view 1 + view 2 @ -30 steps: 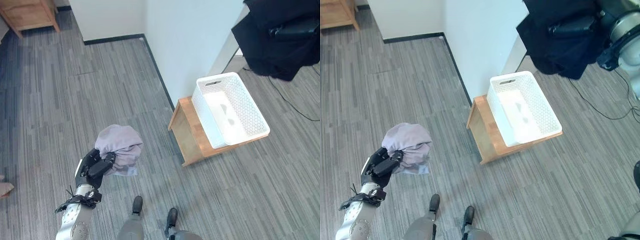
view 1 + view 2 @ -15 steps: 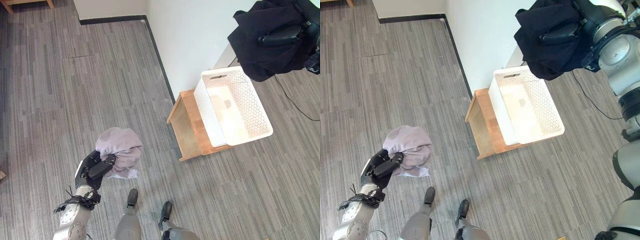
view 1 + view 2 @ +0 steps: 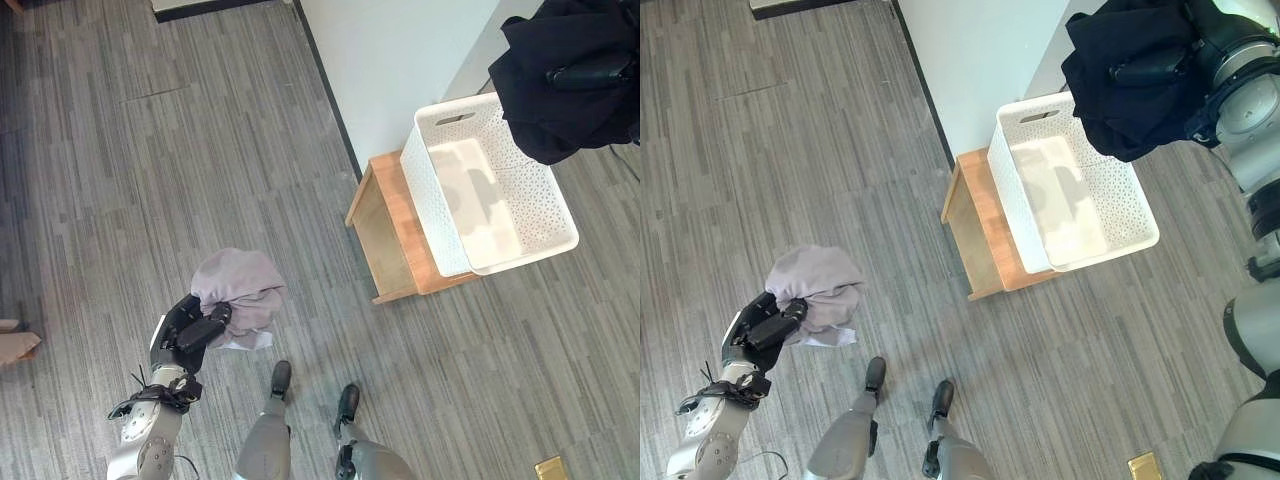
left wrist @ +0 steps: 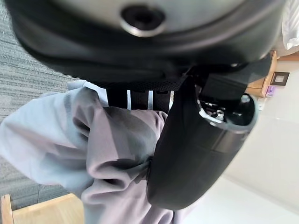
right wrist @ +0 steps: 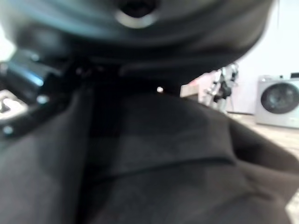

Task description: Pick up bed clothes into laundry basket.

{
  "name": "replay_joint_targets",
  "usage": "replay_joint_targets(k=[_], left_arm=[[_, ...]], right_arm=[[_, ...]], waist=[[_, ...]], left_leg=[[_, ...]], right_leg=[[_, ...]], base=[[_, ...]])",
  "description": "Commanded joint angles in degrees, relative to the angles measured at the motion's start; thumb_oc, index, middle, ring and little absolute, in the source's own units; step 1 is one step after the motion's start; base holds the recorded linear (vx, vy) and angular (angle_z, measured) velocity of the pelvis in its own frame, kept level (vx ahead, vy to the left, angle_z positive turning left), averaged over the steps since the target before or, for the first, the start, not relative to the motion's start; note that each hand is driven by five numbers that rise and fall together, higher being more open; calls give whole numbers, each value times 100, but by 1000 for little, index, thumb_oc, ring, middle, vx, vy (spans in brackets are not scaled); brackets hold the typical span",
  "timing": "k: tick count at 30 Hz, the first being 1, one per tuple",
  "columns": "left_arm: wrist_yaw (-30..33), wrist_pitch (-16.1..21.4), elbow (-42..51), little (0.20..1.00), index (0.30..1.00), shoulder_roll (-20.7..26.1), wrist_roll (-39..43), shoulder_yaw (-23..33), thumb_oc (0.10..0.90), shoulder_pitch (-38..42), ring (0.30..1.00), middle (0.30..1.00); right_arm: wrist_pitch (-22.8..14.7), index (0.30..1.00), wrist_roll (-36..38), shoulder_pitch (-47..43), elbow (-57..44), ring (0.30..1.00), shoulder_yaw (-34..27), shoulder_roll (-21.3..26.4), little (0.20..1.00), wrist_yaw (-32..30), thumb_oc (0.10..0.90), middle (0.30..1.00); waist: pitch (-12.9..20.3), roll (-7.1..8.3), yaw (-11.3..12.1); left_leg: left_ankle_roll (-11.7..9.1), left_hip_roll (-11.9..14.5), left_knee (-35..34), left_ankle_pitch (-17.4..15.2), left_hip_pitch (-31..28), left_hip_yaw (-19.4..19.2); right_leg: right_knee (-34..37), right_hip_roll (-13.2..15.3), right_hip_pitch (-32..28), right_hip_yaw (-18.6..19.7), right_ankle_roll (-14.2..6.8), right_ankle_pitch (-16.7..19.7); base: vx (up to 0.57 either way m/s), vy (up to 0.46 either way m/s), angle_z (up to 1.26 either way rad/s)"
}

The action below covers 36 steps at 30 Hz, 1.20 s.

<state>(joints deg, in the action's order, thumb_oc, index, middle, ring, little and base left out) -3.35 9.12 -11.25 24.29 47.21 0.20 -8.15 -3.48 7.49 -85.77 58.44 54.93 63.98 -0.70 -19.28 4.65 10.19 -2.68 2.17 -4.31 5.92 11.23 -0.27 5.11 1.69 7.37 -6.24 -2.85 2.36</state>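
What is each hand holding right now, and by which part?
The left hand grips the bunched grey cloth at its lower edge. The right hand holds the black garment near its top, above the basket.

Both arms are that silver-grey shell look. The left arm (image 3: 146, 445) is a smooth rounded tube with a small dark round dot on it and black strapping bunched round the wrist. The left hand (image 3: 190, 332) is mostly black with glossy finger segments. Up close the thumb (image 4: 196, 154) is a fat shiny black pod with a bare metal hinge and tiny screws. The right arm (image 3: 1252, 98) is chunkier: bulbous grey joints split by dark ring seams. The right hand (image 3: 1148, 70) is dark as well.
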Motion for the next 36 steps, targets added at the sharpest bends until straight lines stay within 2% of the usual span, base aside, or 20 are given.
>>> replay_joint_targets(k=[1,7,8,13,24,25,26,33,36], left_arm=[[-94,616,823,300,300,423,206,186,400,26,300,300],[-39,631,937,300,300,417,188,180,400,9,300,300],[-26,647,970,300,300,415,181,182,400,31,300,300],[26,670,1032,300,300,340,175,97,400,123,300,300],[108,738,940,300,300,225,124,-81,400,435,300,300],[106,742,952,300,300,219,122,-84,400,437,300,300],[112,747,947,300,300,222,119,-83,400,445,300,300],[83,756,925,300,300,227,142,-89,400,453,300,300],[57,777,841,300,300,261,188,-29,400,488,300,300]], right_arm=[[35,300,-68,-1005,681,300,-188,-10,300,-632,400,300],[89,300,-45,-960,1015,300,-240,-88,300,-638,400,300],[96,300,20,-886,1125,300,-343,-117,300,-647,400,300],[120,300,149,-647,1371,300,-586,-147,300,-641,400,300],[90,300,342,-378,1273,300,-708,-372,300,-496,400,300],[73,538,384,-367,1245,538,-715,-377,538,-486,558,538],[77,900,402,-356,1235,900,-721,-371,900,-492,800,900],[-21,900,623,-327,1016,900,-675,-278,900,-316,800,900],[-108,900,847,-309,250,900,-560,-66,900,-176,800,900]], waist=[[338,134,24],[269,-18,38],[230,-84,56],[137,-209,92],[-63,-268,25],[-62,-274,12],[-58,-272,4],[-54,-230,-36],[-26,-181,-99]], left_leg=[[-139,63,14,54,434,269],[-158,47,-10,102,545,301],[-167,43,-16,125,596,306],[-183,37,-28,171,714,347],[-239,52,-26,233,808,399],[-236,54,-26,228,802,399],[-235,59,-23,225,798,394],[-249,91,-26,236,738,381],[-261,107,-46,233,666,361]], right_leg=[[-190,607,425,46,-561,14],[-146,605,545,54,-554,44],[-133,604,599,70,-553,56],[-80,603,700,84,-548,97],[-75,552,823,183,-527,102],[-82,551,820,182,-526,106],[-84,549,816,184,-530,109],[-76,532,774,208,-511,115],[-73,512,741,240,-503,123]], base=[[0,0,0],[0,0,0],[0,0,0],[-1,-5,2],[-10,-14,-7],[0,0,0],[0,0,0],[-6,-3,1],[-43,-9,-5]])
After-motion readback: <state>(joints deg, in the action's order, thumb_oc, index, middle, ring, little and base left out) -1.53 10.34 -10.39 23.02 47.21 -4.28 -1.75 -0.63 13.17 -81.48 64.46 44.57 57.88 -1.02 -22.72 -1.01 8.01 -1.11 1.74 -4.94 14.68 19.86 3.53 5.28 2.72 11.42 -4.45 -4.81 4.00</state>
